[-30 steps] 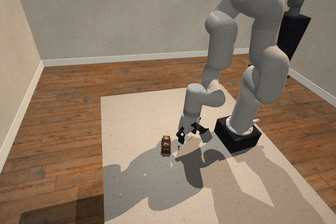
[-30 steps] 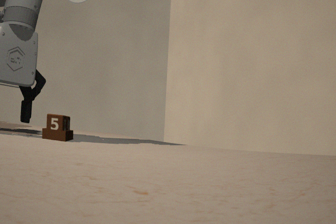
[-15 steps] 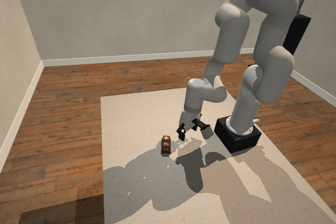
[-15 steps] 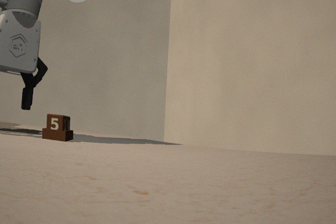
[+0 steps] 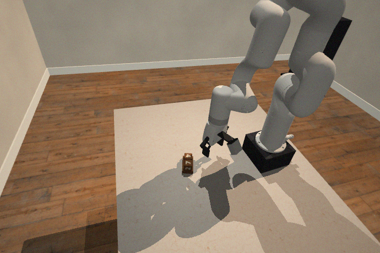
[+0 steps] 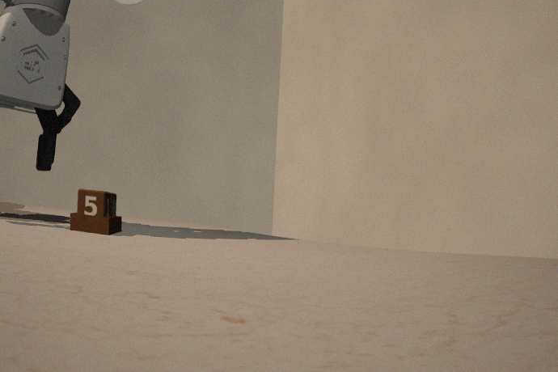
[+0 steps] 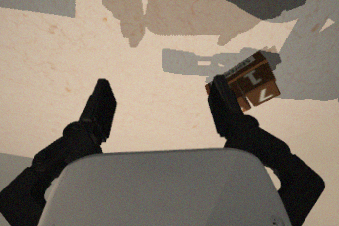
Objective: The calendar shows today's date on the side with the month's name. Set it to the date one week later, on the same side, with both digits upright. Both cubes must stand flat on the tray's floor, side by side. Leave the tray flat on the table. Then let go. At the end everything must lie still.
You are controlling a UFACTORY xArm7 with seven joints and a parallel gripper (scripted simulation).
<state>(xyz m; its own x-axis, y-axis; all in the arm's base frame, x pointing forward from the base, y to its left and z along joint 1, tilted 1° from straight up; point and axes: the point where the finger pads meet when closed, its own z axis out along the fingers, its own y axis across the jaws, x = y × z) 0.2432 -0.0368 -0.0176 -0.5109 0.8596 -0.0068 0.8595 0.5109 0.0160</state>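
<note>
The wooden calendar (image 5: 188, 164) (image 6: 96, 209) (image 7: 251, 80) stands on the pale mat, its two cubes side by side in the tray (image 6: 89, 223). From above, the top view shows a 2, a 7 and what looks like a 4. The exterior view shows a 5 on an end face. The wrist view shows a month strip (image 7: 240, 68), a 1 and a 7; one finger partly hides the rest, so the full date is unreadable. My gripper (image 5: 221, 154) (image 6: 44, 168) (image 7: 162, 89) is open and empty, above the mat and off to one side of the calendar.
The pale mat (image 5: 147, 139) lies on a wood floor (image 5: 76, 127). The arm's black base (image 5: 260, 159) stands to the right in the top view. Large arm shadows fall across the mat and around the calendar.
</note>
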